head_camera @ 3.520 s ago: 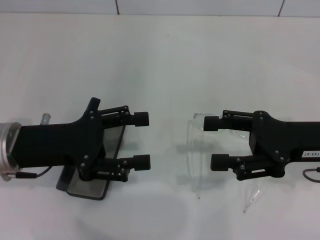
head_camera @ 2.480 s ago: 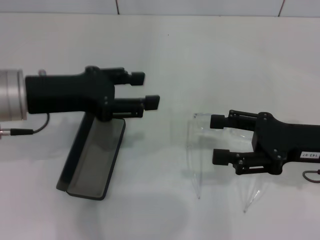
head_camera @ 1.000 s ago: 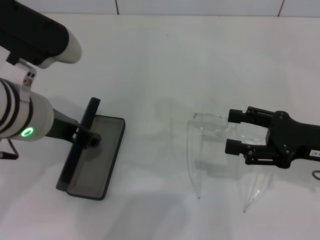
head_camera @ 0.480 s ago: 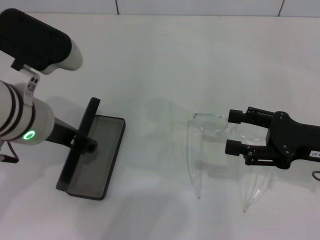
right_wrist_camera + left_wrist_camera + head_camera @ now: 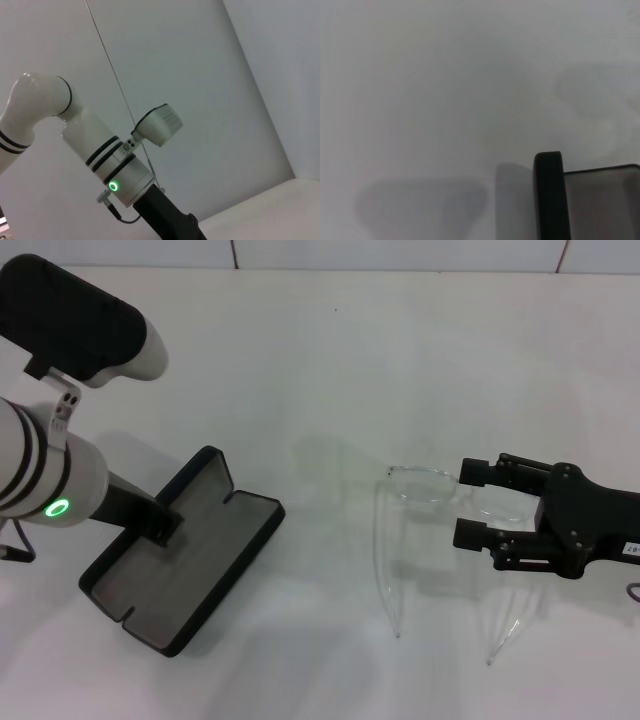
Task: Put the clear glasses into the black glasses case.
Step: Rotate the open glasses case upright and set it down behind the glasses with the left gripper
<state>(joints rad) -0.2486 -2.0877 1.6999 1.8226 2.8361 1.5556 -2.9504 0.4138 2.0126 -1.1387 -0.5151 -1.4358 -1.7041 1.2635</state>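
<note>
Here the black glasses case [image 5: 180, 565] lies wide open on the white table [image 5: 330, 370], over on the robot's left, the two halves forming a V with the grey lining facing up and the hinge line running diagonally. The left gripper [image 5: 158, 523] reaches down onto the case at the outer edge of one half, at the side nearest the white left arm [image 5: 45, 475]; its tip is mostly hidden behind the arm's black end, so I cannot tell whether its fingers are open or closed, nor whether they pinch the case or only touch it. The left wrist view shows just a black edge of the case [image 5: 551, 197] with a strip of grey lining beside it, on bare table. The clear glasses [image 5: 430, 485] rest well apart from the case, on the robot's right, front standing up and both long temples stretched toward the near edge of the table (they are faint against the white surface). The right gripper [image 5: 472, 502] sits at the glasses' right lens, its two black fingers [image 5: 474, 472] spread apart with the lens area between them, not clamped on anything. The right wrist view looks across at the left arm [image 5: 107, 165], its green light glowing.
</note>
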